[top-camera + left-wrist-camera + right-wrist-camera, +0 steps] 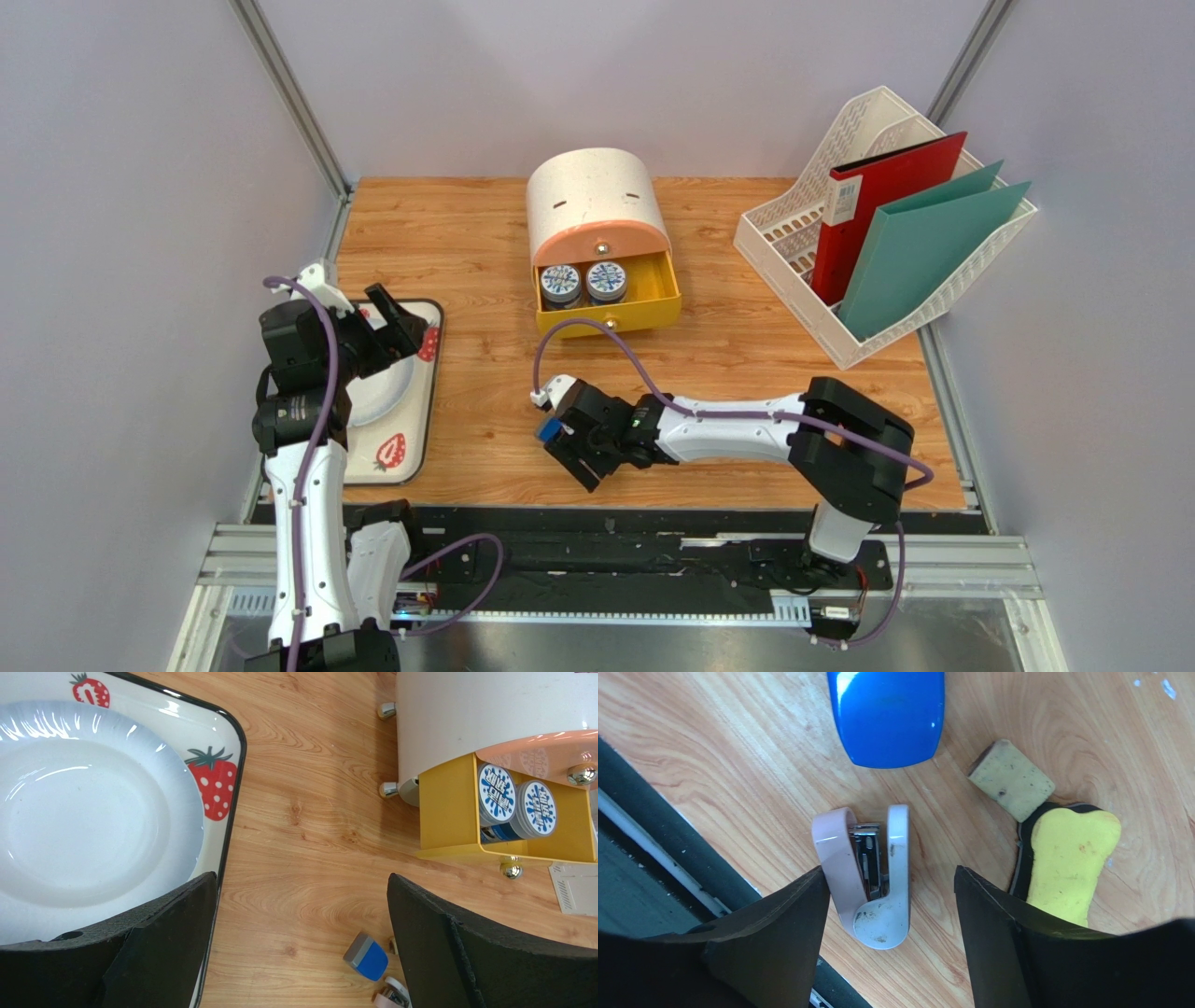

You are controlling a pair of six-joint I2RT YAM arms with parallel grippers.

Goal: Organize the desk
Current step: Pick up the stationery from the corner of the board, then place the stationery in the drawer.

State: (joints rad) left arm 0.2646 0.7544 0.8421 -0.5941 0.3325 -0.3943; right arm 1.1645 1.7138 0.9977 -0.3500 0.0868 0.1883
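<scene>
**Our right gripper straddles a small pink plastic stapler near the front edge of the light wood-grain desk.**
Jaws apart, nothing held; we should centre it between them before squeezing. Beyond, our left gripper hangs wide open at the white strawberry-print tray's edge.

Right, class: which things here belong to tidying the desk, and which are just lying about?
Likely in the job: desk, pink stapler under the open right hand, blue gadget, eraser, yellow bone-shaped piece, open yellow drawer.
Just there: file rack with folders, strawberry tray and plate, two tins already in the drawer.
</scene>
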